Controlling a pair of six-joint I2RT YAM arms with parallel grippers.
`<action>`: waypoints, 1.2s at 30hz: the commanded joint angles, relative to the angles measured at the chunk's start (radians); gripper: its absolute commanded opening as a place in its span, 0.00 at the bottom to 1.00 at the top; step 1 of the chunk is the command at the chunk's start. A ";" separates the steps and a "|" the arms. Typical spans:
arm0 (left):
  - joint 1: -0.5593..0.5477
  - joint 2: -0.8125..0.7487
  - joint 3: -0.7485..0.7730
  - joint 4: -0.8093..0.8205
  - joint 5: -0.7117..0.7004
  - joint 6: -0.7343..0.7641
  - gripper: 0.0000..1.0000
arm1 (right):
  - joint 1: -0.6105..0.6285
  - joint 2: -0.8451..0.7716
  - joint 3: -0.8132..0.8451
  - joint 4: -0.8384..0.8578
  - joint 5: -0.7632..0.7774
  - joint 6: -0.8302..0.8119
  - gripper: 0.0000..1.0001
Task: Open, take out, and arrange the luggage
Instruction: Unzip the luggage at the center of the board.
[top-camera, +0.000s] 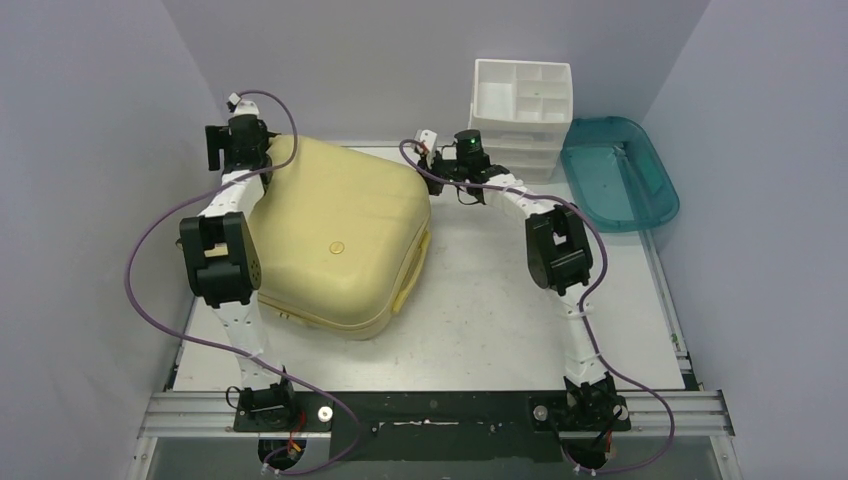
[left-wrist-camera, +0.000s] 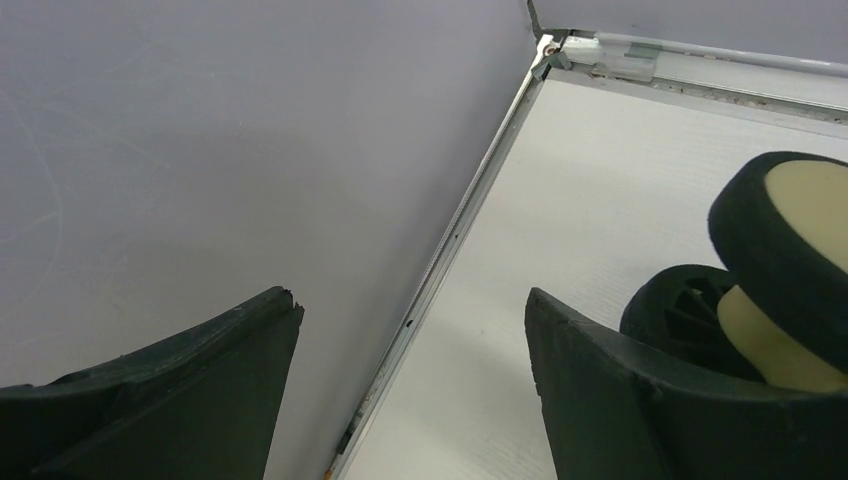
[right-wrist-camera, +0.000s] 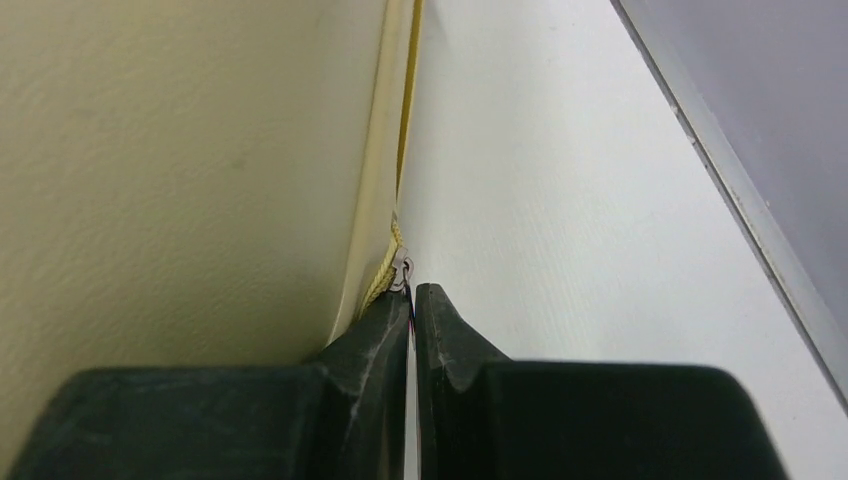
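The luggage (top-camera: 335, 240) lies closed on the left half of the tabletop (top-camera: 500, 300). At its far right corner the right gripper (right-wrist-camera: 411, 300) is pinched on the zipper pull (right-wrist-camera: 402, 270). The left gripper (left-wrist-camera: 412, 305) stands spread apart beside its wheels (left-wrist-camera: 790, 260), near the far left corner

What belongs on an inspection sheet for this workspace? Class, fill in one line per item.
Surface: white table, matte.
Job's things: pale-yellow luggage, closed, lying flat at left.
Clutter: white drawer organizer and teal tray at far right.
Claws: left claw open beside the wheels; right claw shut on the zipper pull.
Cables: purple cables loop off both arms.
Surroundings: plain walls on three sides.
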 joint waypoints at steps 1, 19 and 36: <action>-0.095 -0.021 -0.098 -0.228 0.216 -0.043 0.82 | 0.112 0.024 0.062 0.176 0.205 0.169 0.02; -0.068 -0.359 0.165 -0.503 0.184 -0.038 0.97 | 0.000 -0.628 -0.211 -0.297 0.633 -0.118 1.00; -0.057 -1.397 -0.565 -0.698 0.687 0.340 0.97 | 0.066 -1.222 -0.975 -0.649 -0.127 -0.804 1.00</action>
